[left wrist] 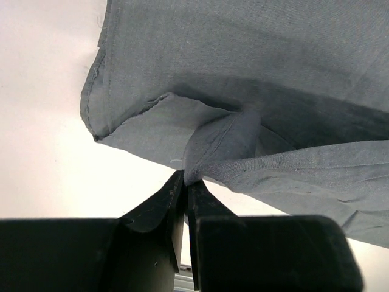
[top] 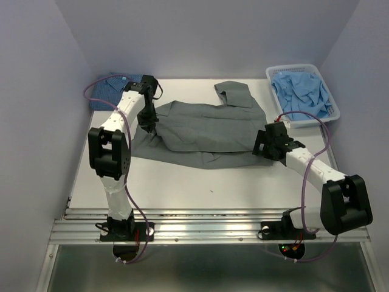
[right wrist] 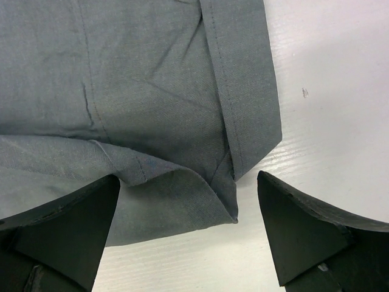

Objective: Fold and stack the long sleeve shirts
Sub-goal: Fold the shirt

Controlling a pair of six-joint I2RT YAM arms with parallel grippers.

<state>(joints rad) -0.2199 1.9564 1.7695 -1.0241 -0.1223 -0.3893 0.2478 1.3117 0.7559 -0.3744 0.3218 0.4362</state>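
I see the grey shirt spread across the middle of the desk. My left hand is clamped on a pinch of cloth at the shirt's 9 o'clock edge. My right hand hangs with its fingers wide apart over the hem corner at 3 o'clock. The dark blue check shirt lies folded at the desk's 10 o'clock corner. A basket of pale blue cloth sits at 2 o'clock.
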